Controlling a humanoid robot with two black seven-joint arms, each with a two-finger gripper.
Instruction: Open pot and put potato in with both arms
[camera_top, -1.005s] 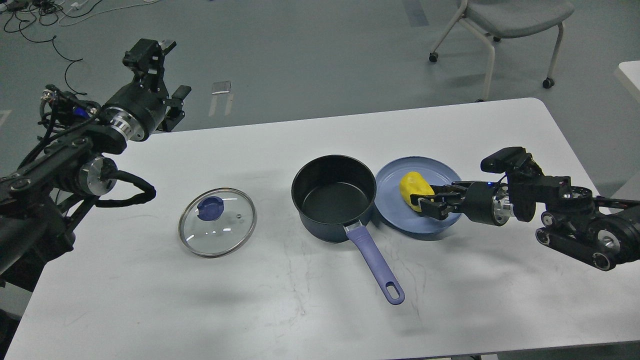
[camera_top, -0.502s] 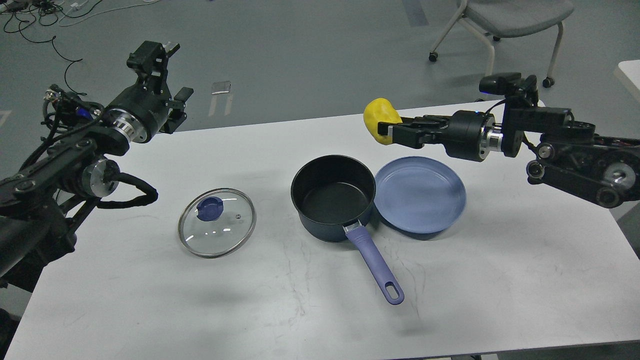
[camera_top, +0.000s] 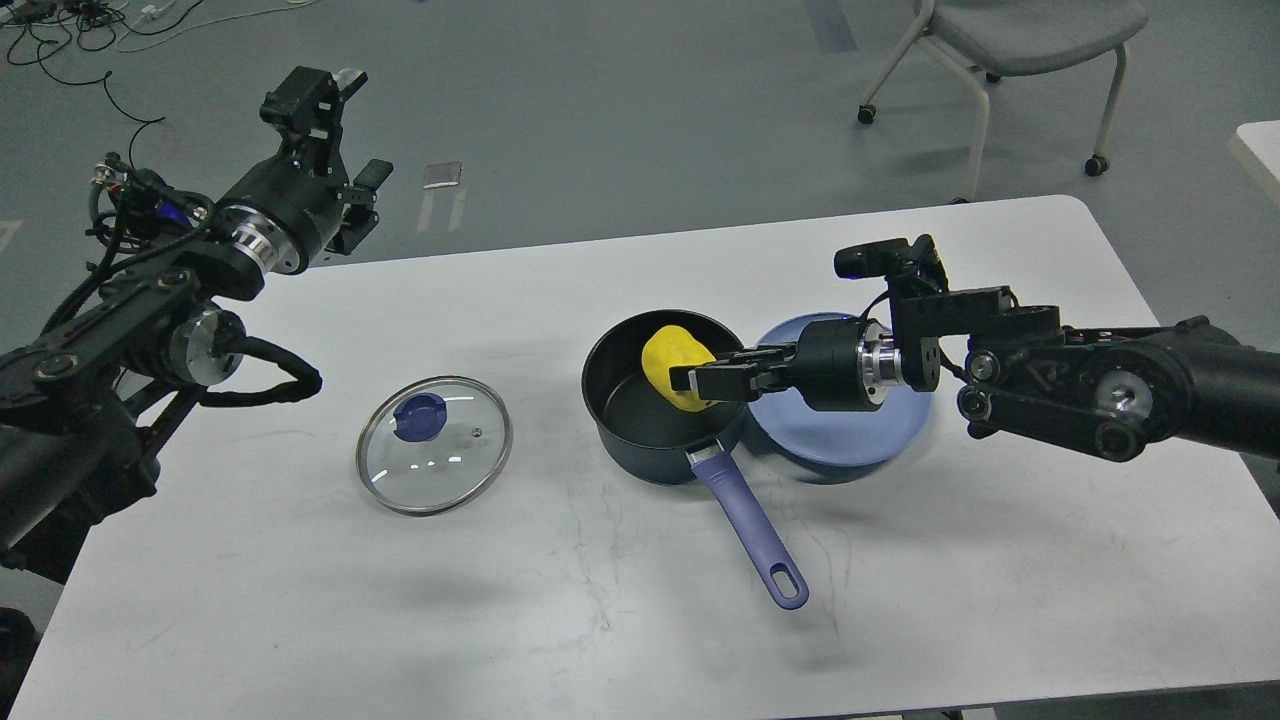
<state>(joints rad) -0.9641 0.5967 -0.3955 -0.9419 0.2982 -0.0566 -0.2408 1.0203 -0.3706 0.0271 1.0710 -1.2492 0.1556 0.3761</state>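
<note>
The dark pot with a purple handle stands open at the middle of the white table. Its glass lid with a blue knob lies flat on the table to the pot's left. My right gripper reaches in from the right over the pot's rim and is shut on the yellow potato, holding it inside the pot's opening at about rim height. My left gripper is raised beyond the table's far left edge, open and empty, well away from the lid.
An empty blue plate sits against the pot's right side, partly under my right wrist. A grey chair stands on the floor behind the table. Cables lie on the floor at the far left.
My right gripper lifted the potato off the blue plate, carried it up and left, then lowered it into the pot's opening. The left arm shifted only slightly.
</note>
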